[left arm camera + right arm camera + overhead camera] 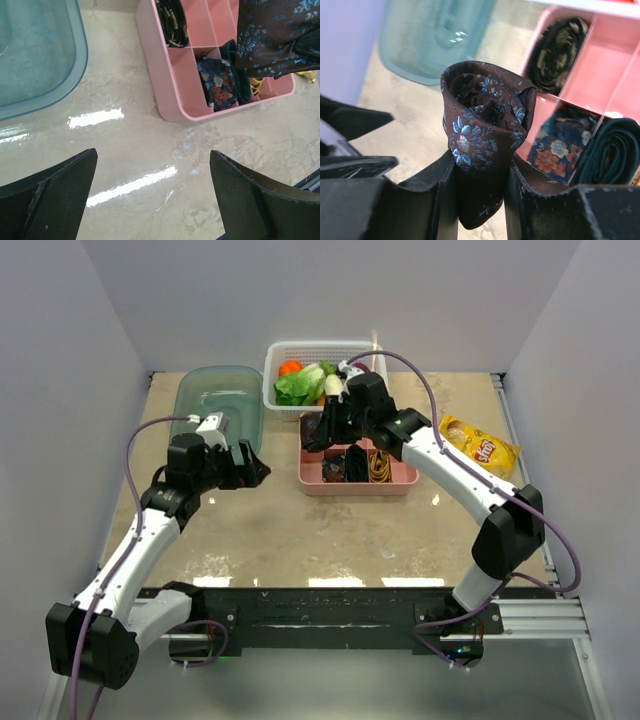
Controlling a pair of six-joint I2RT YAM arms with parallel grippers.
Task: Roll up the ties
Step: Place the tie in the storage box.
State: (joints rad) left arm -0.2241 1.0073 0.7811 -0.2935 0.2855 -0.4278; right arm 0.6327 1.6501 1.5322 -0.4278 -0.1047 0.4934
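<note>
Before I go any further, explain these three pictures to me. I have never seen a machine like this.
The machine is two robot arms bolted at the near edge of a table. The wide picture looks down from above and behind them. The other two come from small cameras on each wrist, so the dark shapes at the bottom are that arm's own fingers.

On the table lie a pink divided tray holding rolled ties, a clear bluish tub, a white basket of vegetables and a yellow snack bag.

The right gripper holds a rolled brown tie with blue flowers between its fingers, up near the tray. The left gripper hangs open above bare tabletop, holding nothing.
</note>
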